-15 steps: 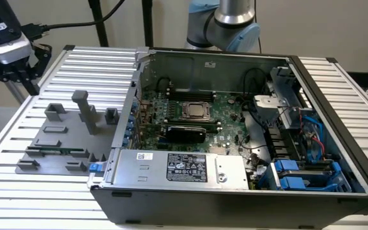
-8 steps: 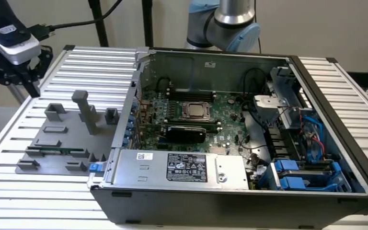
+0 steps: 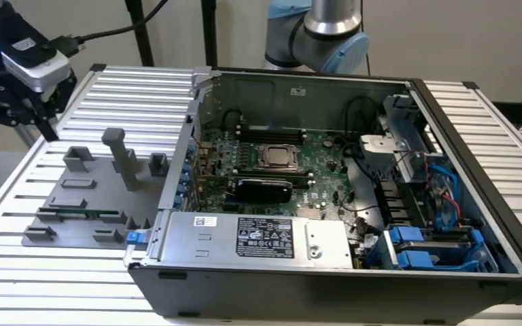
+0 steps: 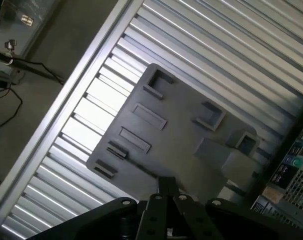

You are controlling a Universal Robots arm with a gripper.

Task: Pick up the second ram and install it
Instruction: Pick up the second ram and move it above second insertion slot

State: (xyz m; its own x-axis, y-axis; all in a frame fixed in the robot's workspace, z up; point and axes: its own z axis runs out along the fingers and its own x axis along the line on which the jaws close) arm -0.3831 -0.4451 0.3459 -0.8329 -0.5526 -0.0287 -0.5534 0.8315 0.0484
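1. Hangs with the black end effector [image 4: 167,189] above a flat grey plastic fixture plate [image 4: 181,125], not touching it.
2. Shows the fingers [image 4: 165,186] drawn together, with nothing visible between them.
3. Finds the second ram [image 3: 78,214], a thin green circuit-board stick, lying in a slot of that plate, below the end effector and well apart from it.
4. Has the plate on a ribbed silver metal desk [image 3: 25,272], beside an open black computer case [image 3: 334,292] holding a green motherboard [image 3: 320,159].
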